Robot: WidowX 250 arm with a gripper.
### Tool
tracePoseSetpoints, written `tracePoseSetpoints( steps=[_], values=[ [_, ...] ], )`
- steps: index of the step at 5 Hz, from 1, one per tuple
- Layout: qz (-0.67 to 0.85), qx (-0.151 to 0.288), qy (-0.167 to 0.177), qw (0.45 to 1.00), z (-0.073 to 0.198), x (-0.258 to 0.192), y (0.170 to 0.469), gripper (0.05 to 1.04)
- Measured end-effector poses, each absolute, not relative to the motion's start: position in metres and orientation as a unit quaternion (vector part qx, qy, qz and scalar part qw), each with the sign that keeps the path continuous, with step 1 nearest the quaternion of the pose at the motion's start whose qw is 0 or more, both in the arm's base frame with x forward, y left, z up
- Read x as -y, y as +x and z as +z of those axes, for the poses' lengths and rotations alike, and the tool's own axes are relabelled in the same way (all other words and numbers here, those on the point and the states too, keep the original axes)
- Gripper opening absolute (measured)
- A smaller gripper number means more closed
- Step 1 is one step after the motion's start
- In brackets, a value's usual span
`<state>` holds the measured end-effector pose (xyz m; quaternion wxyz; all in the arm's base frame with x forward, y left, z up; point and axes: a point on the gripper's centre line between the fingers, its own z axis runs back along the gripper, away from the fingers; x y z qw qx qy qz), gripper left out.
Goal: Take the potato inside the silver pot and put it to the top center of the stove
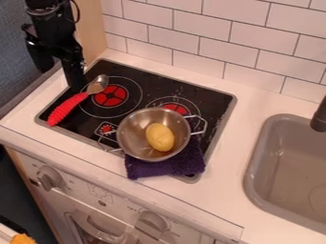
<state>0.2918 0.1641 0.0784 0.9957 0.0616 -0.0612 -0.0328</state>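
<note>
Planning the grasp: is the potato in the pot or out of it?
In: the potato lies inside the silver pot, bare metal showing around it.

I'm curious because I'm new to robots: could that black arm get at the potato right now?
Probably yes: the potato lies in a lidless pot, open from above, though the arm would have to reach down inside.

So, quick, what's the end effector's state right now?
End effector: open; it's by the spoon, and the potato is in the pot.

Potato (159, 137) — inside silver pot (135, 137)
</note>
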Motion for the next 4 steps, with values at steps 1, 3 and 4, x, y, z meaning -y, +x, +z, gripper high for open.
tracePoseSetpoints(
  steps=[1,3,4],
  values=[
    [-0.028,0.049,0.053,0.997,0.069,-0.162,0.289,1.0],
    [0.01,0.057,0.065,0.996,0.082,-0.136,0.286,1.0],
    [0.026,0.063,0.065,0.996,0.088,-0.118,0.283,1.0]
  ],
)
